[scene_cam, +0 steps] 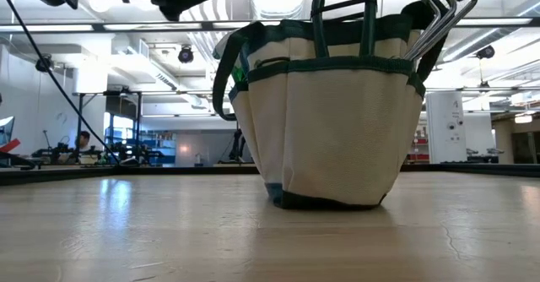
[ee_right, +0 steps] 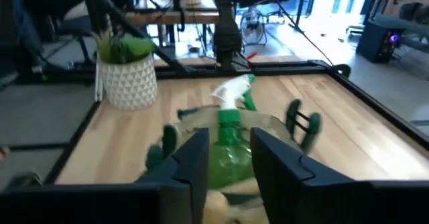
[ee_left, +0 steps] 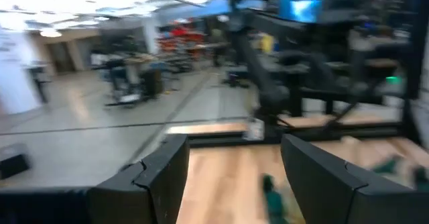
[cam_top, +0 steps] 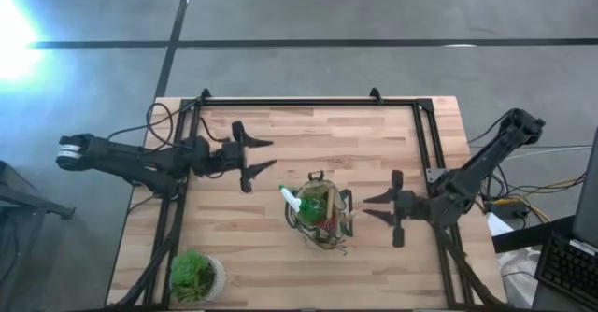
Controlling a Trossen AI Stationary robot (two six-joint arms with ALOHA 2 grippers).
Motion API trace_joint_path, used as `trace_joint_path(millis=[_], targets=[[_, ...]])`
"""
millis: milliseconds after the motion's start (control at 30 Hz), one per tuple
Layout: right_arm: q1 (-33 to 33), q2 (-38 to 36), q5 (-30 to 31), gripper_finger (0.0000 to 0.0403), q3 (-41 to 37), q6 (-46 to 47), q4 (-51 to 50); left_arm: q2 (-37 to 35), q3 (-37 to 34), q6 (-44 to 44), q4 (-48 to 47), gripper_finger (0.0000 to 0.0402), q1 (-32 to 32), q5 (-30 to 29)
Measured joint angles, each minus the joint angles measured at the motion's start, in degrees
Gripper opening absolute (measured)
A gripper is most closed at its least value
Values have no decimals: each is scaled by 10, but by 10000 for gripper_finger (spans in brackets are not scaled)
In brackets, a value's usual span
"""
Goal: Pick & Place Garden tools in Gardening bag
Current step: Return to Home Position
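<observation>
With the left hand [cam_top: 261, 155] and right hand [cam_top: 373, 207] both spread and empty, the loaded gardening bag [cam_top: 320, 217] looks soft-walled and tippy, best lifted by its strap handle [scene_cam: 218, 75].

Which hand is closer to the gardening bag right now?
The right hand, open just beside the gardening bag; the left hand, also open, is clearly farther off across the table.

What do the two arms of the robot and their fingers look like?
Both the left arm and the right arm are dark, slim and jointed. The left gripper and right gripper each have two flat black fingers. Black cables loop beside the left arm.
</observation>
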Motion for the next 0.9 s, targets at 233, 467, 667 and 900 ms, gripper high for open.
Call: trace_joint_path(millis=[233, 467, 667, 900], targets=[[-2, -111, -2, 33, -9, 22, -182, -25, 0, -15, -82, 223, 0, 26], [-2, -229, -51, 9, -60, -14, -200, -57, -3, -18, -176, 113, 3, 25], [-2, -352, -55, 8, -109, -32, -234, -85, -51, -16, -173, 10, 18, 25], [-2, -526, -71, 8, -164, -78, -246, -162, -137, -18, -107, 9, 59, 67]])
